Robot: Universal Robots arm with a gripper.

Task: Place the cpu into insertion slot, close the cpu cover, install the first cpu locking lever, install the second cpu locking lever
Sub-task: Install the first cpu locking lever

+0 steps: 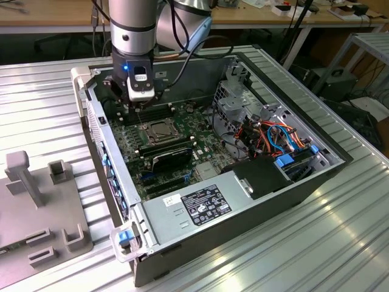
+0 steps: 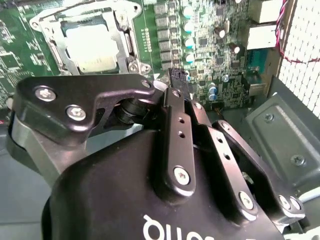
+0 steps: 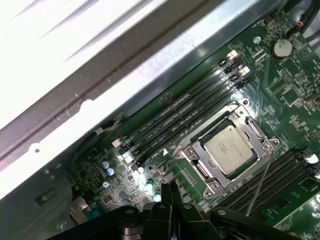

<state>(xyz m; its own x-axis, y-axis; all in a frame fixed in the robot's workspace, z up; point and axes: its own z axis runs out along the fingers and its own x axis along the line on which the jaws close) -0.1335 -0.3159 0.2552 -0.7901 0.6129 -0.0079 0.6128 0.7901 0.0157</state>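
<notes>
Table (image 1: 340, 243): ribbed metal; your open computer case (image 1: 243, 225) stands across its middle, with room desks behind the far edge.
Fixture: a grey plate with pegs (image 1: 36, 201) lies flat by the table's edge on the exterior view's left, close beside the case.
Gripper (image 1: 138, 111): you have it hanging over the green motherboard (image 1: 206, 152) just beside the socket, toward the case's back wall; in both wrist views its fingers are pressed together (image 2: 177, 77) (image 3: 167, 192) and pinch nothing you can see.
Cpu (image 3: 229, 148): silvery face up, seated flat in the insertion slot (image 1: 146, 132); you see it pale and square in the second wrist view (image 2: 92, 47).
Cpu cover (image 3: 197, 156): lying down around the chip, which shows through its window.
Locking lever (image 3: 260, 180): a thin wire slanting away from a socket corner, standing free of the cover.
Memory slots (image 3: 185, 115): long and black, running beside the socket.
</notes>
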